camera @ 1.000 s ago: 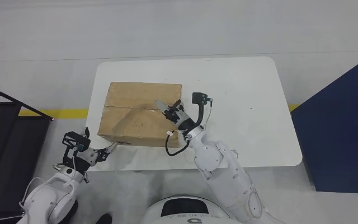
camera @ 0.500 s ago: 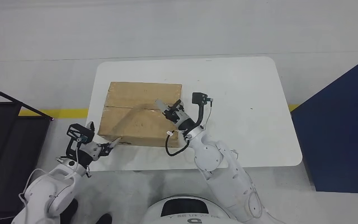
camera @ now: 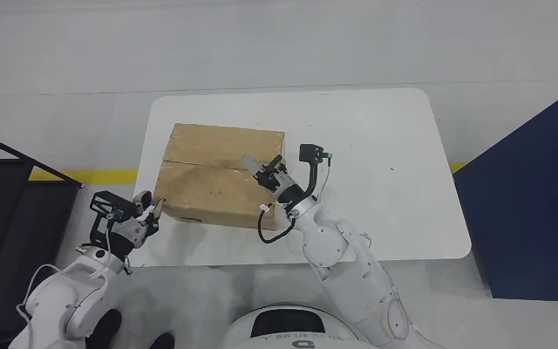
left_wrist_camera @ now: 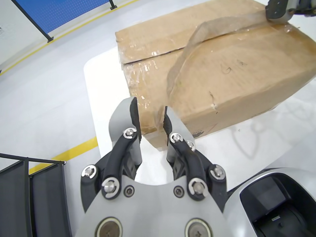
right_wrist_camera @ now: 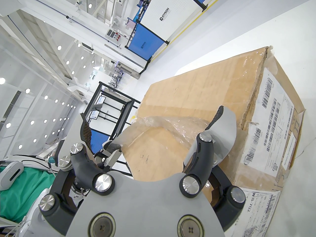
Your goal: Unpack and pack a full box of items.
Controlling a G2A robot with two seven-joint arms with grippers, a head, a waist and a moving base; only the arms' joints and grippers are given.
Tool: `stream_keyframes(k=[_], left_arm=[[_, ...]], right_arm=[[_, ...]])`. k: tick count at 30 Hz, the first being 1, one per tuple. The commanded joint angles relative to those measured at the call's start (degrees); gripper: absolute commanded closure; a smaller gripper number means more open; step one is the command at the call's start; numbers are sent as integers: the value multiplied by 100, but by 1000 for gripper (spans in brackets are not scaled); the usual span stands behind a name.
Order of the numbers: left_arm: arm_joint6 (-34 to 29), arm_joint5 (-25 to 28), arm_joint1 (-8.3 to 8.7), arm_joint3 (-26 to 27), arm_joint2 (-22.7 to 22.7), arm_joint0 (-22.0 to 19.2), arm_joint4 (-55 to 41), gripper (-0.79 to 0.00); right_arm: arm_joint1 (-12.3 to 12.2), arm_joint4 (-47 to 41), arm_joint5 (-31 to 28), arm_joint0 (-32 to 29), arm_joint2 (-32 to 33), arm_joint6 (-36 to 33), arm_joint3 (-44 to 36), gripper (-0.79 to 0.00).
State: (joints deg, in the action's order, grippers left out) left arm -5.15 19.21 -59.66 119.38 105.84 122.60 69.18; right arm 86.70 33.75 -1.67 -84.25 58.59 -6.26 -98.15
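Brown was the box (camera: pixel 222 174), sitting on the white table (camera: pixel 375 148), left of the middle in the top view. A strip of clear tape (left_wrist_camera: pixel 187 50) hung loose over its top. The left gripper (left_wrist_camera: pixel 150 105), at the lower left by the box corner, had its fingers a little apart with the tape's end between them, not squeezed. The right gripper (right_wrist_camera: pixel 153 115) was wide open, one finger resting on the tape. The tape might slip out, or a hard tug might drag the box off the table.
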Motion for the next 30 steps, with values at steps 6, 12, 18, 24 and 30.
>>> stream_keyframes(k=[6, 12, 18, 24, 30], left_arm=[[89, 7, -25, 93, 262, 103, -105, -86], [-91, 32, -15, -3, 592, -187, -190, 0], [-394, 169, 4, -299, 680, -698, -507, 0], [-555, 197, -4, -762, 636, -1158, -1151, 0], [-1090, 705, 24, -1039, 659, -1546, -2228, 0]], right_arm=[[0, 0, 0, 0, 0, 0, 0, -785], [0, 0, 0, 0, 0, 0, 0, -785], [0, 0, 0, 0, 0, 0, 0, -785], [0, 0, 0, 0, 0, 0, 0, -785], [0, 0, 0, 0, 0, 0, 0, -785]])
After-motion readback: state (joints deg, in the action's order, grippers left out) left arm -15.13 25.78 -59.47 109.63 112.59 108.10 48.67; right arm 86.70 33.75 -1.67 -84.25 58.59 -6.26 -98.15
